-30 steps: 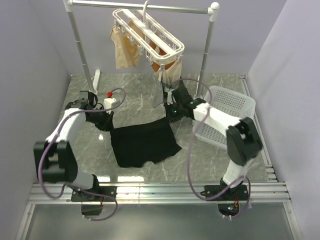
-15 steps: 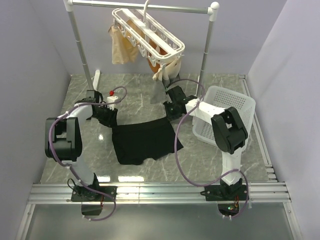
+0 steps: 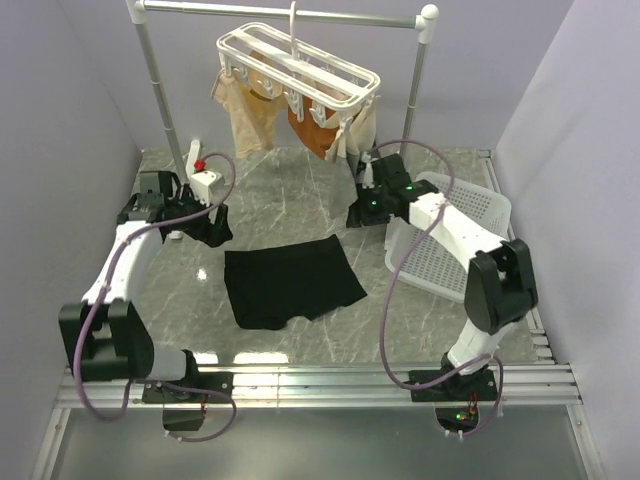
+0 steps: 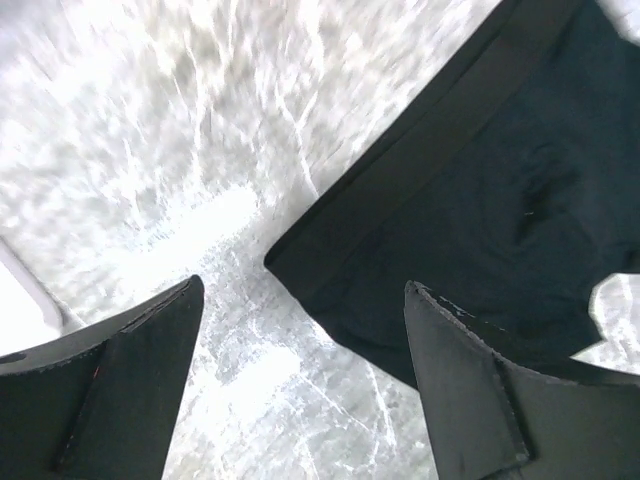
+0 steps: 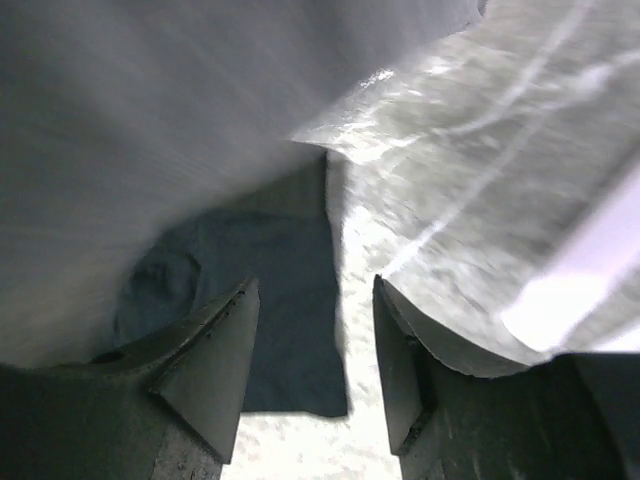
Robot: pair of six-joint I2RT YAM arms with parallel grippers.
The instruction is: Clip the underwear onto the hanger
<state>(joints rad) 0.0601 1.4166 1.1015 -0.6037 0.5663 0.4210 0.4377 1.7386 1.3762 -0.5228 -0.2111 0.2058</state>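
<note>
The black underwear (image 3: 290,283) lies flat on the marble table, waistband toward the back. The white hanger (image 3: 300,62) hangs by its hook from the rail above, with tan and orange garments clipped under it. My left gripper (image 3: 213,228) hovers just off the underwear's back left corner, open and empty. In the left wrist view the waistband corner (image 4: 330,260) sits between and beyond the left gripper's (image 4: 302,285) spread fingers. My right gripper (image 3: 357,216) hangs above the back right corner, open and empty. In the right wrist view the right gripper (image 5: 314,282) looks down on the underwear (image 5: 280,300).
A white laundry basket (image 3: 455,235) stands at the right, beside the right arm. The metal rail stand (image 3: 160,90) spans the back. A tan garment (image 3: 245,112) and an orange one (image 3: 312,132) dangle low over the table's back. A slotted rail (image 3: 320,385) runs along the near edge.
Both grippers have opened, let go of the underwear's back corners and drawn up and away. The underwear has settled flat. The hanger has swung round on its hook.
</note>
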